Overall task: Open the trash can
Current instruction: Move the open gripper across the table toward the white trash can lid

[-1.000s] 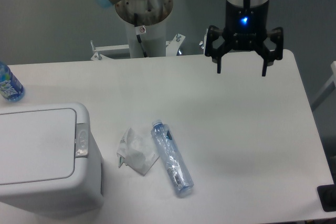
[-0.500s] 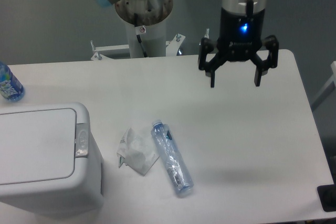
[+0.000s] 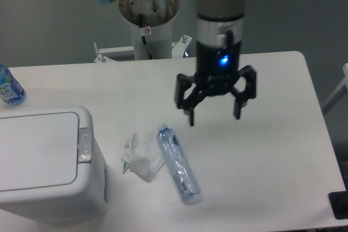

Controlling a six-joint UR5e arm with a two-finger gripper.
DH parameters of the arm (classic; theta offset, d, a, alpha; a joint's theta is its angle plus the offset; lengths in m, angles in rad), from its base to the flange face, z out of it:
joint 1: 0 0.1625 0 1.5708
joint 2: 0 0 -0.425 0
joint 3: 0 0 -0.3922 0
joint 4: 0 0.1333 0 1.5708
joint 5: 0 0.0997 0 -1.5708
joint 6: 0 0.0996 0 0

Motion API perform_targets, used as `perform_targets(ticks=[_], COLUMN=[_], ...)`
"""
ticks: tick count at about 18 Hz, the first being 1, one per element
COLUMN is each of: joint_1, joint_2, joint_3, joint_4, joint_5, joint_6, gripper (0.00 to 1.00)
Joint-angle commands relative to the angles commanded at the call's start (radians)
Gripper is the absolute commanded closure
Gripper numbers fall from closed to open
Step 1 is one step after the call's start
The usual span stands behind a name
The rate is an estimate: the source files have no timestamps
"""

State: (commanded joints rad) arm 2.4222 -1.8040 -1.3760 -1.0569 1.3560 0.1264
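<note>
The trash can (image 3: 46,164) is a large white boxy bin at the lower left of the table, its flat lid down and a small grey latch (image 3: 84,145) on its right edge. My gripper (image 3: 214,118) hangs open above the middle of the table, well to the right of the bin, with nothing between its black fingers (image 3: 190,117). A blue light glows on its wrist.
A crushed clear bottle (image 3: 178,163) lies just below and left of the gripper, beside a crumpled white wrapper (image 3: 141,156). Another blue-labelled bottle (image 3: 8,88) lies at the far left edge. The robot's base (image 3: 148,14) stands behind the table.
The gripper has travelled from the table's far right corner down and left toward the middle, still open and empty. The bin, bottles and wrapper have not moved.
</note>
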Motion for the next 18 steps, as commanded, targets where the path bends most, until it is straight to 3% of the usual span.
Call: perform_targets(ticks=[3, 18], joint_1=[-0.038, -0.155], joint_2=[-0.006, -0.031], joint_3=[-0.003, -0.021], joint_4=[0.015, 0.020], joint_5=[-0.003, -0.072], joint_6=[-0.120, -0.128], gripper=[0.00, 0.00])
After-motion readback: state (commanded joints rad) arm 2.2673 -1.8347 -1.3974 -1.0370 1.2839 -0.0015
